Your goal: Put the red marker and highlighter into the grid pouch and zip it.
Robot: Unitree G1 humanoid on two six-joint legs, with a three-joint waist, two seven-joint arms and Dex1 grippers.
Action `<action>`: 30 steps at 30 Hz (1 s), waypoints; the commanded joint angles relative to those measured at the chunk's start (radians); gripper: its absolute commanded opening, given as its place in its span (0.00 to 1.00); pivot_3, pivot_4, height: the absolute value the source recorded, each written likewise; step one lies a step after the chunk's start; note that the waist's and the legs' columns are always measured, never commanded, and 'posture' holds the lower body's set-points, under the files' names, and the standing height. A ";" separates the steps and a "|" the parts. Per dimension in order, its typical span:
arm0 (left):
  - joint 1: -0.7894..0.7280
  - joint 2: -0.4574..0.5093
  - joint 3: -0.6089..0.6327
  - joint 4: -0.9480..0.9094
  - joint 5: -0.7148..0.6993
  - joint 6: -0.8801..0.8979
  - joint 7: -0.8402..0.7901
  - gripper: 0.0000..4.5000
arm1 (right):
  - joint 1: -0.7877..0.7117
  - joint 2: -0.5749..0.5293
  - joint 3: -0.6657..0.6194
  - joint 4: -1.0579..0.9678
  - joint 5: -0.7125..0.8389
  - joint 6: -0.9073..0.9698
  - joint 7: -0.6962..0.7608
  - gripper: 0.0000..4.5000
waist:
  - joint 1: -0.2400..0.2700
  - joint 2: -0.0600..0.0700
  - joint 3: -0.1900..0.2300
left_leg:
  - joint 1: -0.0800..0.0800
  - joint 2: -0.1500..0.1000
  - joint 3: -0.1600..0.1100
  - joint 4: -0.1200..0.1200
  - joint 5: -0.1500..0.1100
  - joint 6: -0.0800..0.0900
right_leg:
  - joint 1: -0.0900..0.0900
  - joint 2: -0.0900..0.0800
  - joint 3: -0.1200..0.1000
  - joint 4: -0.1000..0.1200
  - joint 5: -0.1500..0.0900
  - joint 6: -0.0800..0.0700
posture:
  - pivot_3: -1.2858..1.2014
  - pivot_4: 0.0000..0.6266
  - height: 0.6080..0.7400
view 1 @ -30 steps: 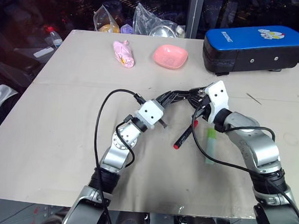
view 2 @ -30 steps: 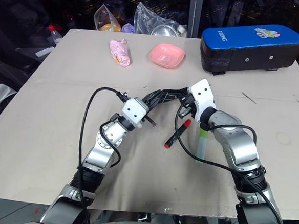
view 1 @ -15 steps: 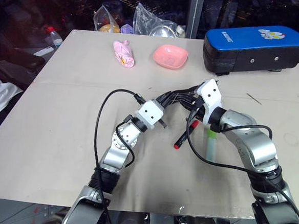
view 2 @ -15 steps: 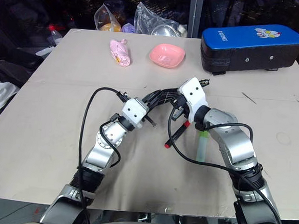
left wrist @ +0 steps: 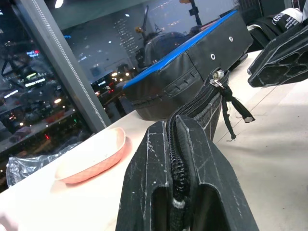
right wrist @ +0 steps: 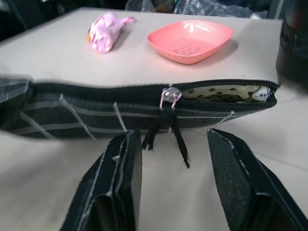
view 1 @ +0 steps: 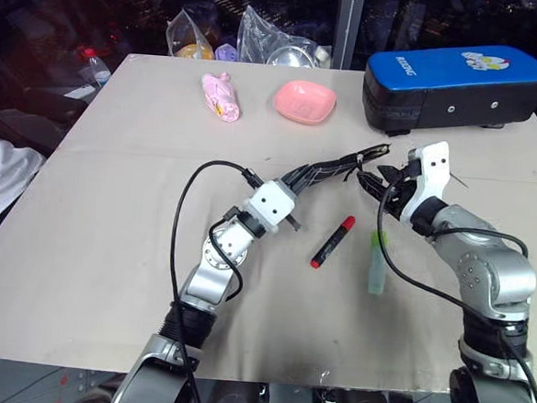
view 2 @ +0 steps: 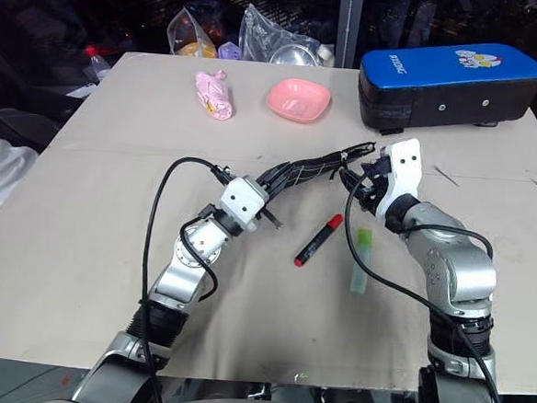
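grid pouch (right wrist: 144, 103): one end blurred and cut off at the right wrist picture's edge; interior hidden past the short unzipped gap. left pincer (left wrist: 175, 192) fingers cover the pouch's gripped end. bagged items (view 1: 280, 41) beyond the table (view 1: 112, 200) too dark to identify.

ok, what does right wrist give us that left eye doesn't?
Right wrist alone: the zipper slider stopped partway along, the dotted lining in the open stretch, and the right fingers parted just short of the pull cord. Left eye alone: the red marker and highlighter lying on the table. Both: the grid pouch, pink dish, pink wrapped item.
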 commanded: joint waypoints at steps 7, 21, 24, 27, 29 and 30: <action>-0.005 -0.005 -0.004 -0.027 -0.004 -0.015 0.004 0.00 | -0.065 0.042 -0.036 0.066 0.080 0.014 -0.029 0.50 | 0.003 0.000 0.000 | -0.001 0.000 0.000 0.000 0.000 0.000 | 0.000 -0.001 0.000 -0.001 0.000 0.000 | 0.52 0.24 1.00; 0.001 -0.004 -0.003 -0.035 -0.004 -0.009 0.006 0.00 | -0.096 0.027 0.023 0.166 0.029 -0.116 -0.009 0.50 | 0.002 0.000 0.000 | -0.001 0.000 0.000 0.000 0.000 0.000 | 0.000 -0.001 0.000 -0.001 0.000 0.000 | 0.52 0.24 1.00; 0.004 -0.002 -0.001 -0.039 -0.005 -0.008 0.006 0.00 | -0.098 0.029 0.028 0.174 0.024 -0.134 -0.012 0.44 | 0.002 0.000 0.000 | -0.001 0.000 0.000 0.000 0.000 0.000 | 0.000 -0.001 0.000 -0.001 0.000 0.000 | 0.52 0.24 1.00; 0.007 -0.001 -0.001 -0.040 -0.005 -0.008 0.006 0.00 | -0.100 0.029 0.033 0.178 0.021 -0.142 -0.012 0.21 | 0.002 0.000 0.000 | -0.001 0.000 0.000 0.000 0.000 0.000 | 0.000 -0.001 0.000 -0.001 0.000 0.000 | 0.52 0.24 1.00; 0.008 -0.001 -0.001 -0.040 -0.004 -0.009 0.006 0.00 | -0.100 0.028 0.034 0.179 0.019 -0.146 -0.011 0.03 | 0.002 0.000 0.000 | -0.001 0.000 0.000 0.000 0.000 0.000 | 0.000 -0.001 0.000 -0.001 0.000 0.000 | 0.52 0.24 1.00; 0.008 -0.001 -0.001 -0.040 -0.004 -0.010 0.005 0.00 | -0.100 0.029 0.035 0.179 0.018 -0.148 -0.011 0.00 | 0.002 0.000 0.000 | -0.001 0.000 0.000 0.000 0.000 0.000 | 0.000 -0.001 0.000 -0.001 0.000 0.000 | 0.52 0.24 1.00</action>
